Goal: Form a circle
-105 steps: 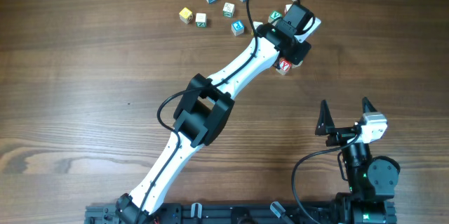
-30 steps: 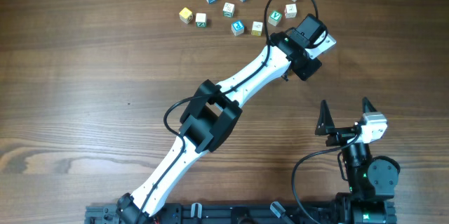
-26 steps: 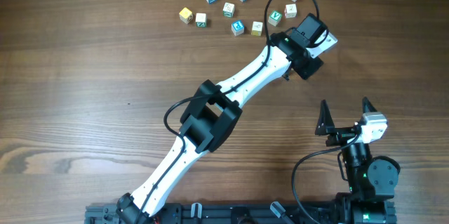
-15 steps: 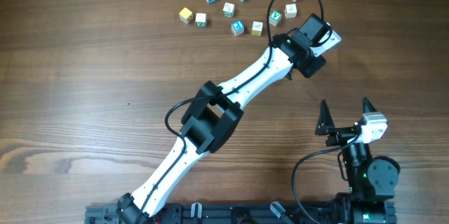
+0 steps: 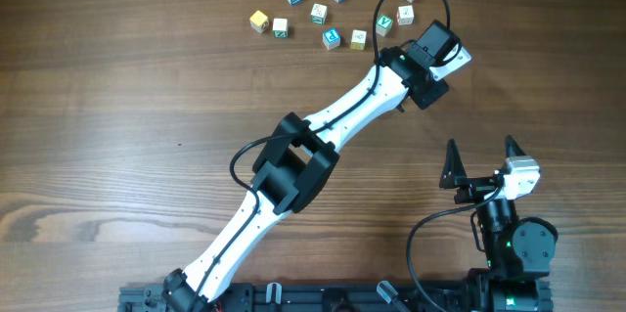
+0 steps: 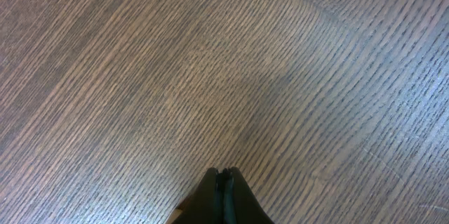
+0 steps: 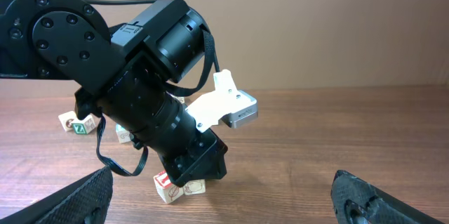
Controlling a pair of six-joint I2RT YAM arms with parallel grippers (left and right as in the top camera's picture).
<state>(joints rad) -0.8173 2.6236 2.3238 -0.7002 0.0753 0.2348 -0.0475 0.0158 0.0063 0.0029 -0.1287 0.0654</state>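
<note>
No circle yet: small pale wooden letter cubes (image 5: 332, 38) lie loosely scattered at 12 o'clock on the counter (image 5: 117, 107), unmoved. Over the last few seconds the left arm has swung out toward 4 o'clock, its fingers (image 6: 223, 182) pressed together. A red-letter cube (image 7: 167, 186) now sits under its head, probably nudged toward the scatter's edge. The right fingers (image 5: 453, 165) stand wide apart at 3 o'clock. The cubes are square-edged with printed faces; the counter is dark, streaky-grained wood.

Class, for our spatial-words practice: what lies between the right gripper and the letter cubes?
The left arm's wrist, seen overhead and from the right wrist camera.
</note>
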